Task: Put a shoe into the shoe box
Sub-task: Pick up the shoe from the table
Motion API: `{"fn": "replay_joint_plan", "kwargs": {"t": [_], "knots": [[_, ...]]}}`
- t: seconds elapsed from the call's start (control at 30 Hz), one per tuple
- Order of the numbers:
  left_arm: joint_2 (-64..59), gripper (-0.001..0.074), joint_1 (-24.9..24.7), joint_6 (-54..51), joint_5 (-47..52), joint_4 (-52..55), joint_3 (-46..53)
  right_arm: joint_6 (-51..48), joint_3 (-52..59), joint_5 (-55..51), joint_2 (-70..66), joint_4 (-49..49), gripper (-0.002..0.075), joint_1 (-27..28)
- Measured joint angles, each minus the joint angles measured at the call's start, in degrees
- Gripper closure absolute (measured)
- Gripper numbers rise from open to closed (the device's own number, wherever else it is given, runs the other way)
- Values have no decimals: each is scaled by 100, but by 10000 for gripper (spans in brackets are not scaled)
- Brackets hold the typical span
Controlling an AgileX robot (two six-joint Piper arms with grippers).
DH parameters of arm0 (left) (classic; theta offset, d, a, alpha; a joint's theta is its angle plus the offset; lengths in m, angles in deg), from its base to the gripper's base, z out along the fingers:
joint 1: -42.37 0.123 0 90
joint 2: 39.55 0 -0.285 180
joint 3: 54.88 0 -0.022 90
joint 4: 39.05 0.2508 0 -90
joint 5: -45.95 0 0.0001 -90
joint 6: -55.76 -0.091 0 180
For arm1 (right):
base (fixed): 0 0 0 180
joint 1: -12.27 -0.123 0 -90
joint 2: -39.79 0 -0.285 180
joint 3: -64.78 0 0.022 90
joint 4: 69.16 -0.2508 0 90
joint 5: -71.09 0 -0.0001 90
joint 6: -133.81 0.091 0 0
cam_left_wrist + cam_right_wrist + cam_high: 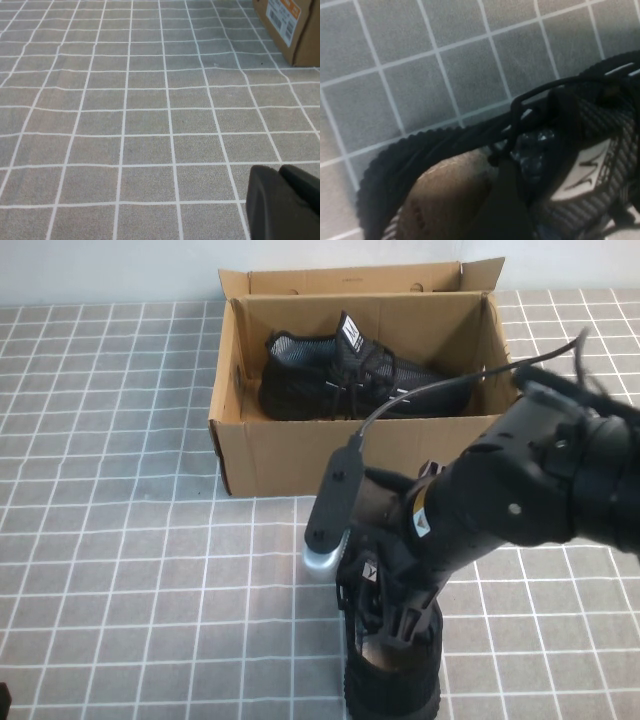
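Note:
An open cardboard shoe box [300, 455] stands at the back of the table with one black mesh shoe [350, 380] lying inside it. A second black shoe [392, 685] stands on the table near the front edge, its brown insole showing. It fills the lower right of the right wrist view [445, 190], tongue label visible. My right gripper [392, 628] reaches straight down into this shoe's opening [555, 210]. My left gripper [282, 200] is shut and empty, low over bare table far from both shoes. A corner of the box [290, 27] shows in its view.
The table is covered by a grey cloth with a white grid [120, 540]. The box's rear flap [350, 280] stands up behind it. My right arm [540, 480] crosses in front of the box's right end.

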Motion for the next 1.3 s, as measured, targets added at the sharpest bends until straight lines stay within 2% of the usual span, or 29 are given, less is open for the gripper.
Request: {"fn": "replay_joint_plan", "kwargs": {"t": [0.4, 0.73, 0.87, 0.97, 1.13, 1.3], "knots": [[0, 736, 0, 0, 4, 0, 0, 10, 0, 390, -392, 807, 204, 233], [0, 736, 0, 0, 4, 0, 0, 10, 0, 585, -428, 656, 228, 279], [0, 736, 0, 0, 4, 0, 0, 10, 0, 594, -462, 586, 319, 279], [0, 736, 0, 0, 4, 0, 0, 10, 0, 594, -462, 567, 433, 279], [0, 736, 0, 0, 4, 0, 0, 23, 0, 584, -462, 543, 667, 279], [0, 736, 0, 0, 4, 0, 0, 348, 0, 413, -319, 522, 715, 279]]}}
